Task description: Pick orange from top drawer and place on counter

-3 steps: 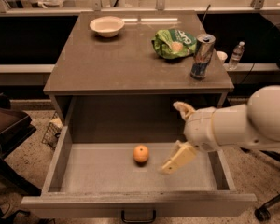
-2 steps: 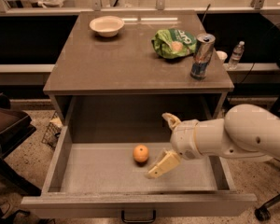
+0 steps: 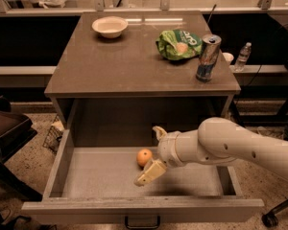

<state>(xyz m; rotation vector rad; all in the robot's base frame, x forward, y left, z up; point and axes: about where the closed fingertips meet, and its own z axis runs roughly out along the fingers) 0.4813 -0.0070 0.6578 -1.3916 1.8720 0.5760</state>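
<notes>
The orange (image 3: 144,156) lies on the floor of the open top drawer (image 3: 101,176), near its middle. The drawer is pulled out below the counter (image 3: 134,61), with a dark handle (image 3: 142,222) on its front panel. My gripper (image 3: 152,155) reaches in from the right, inside the drawer. It is open, with one finger (image 3: 158,132) behind and right of the orange and the other finger (image 3: 150,173) in front of it. The orange sits just left of the gap between the fingers, close to them. I cannot tell if they touch it.
On the counter stand a white bowl (image 3: 109,26) at the back left, a green chip bag (image 3: 179,43) and a drink can (image 3: 208,58) at the right. A water bottle (image 3: 243,56) stands beyond the counter's right edge. A dark chair (image 3: 5,128) is at the left.
My gripper has moved left inside the drawer toward the orange, from well right of it to bracketing its right side. The orange has not moved.
</notes>
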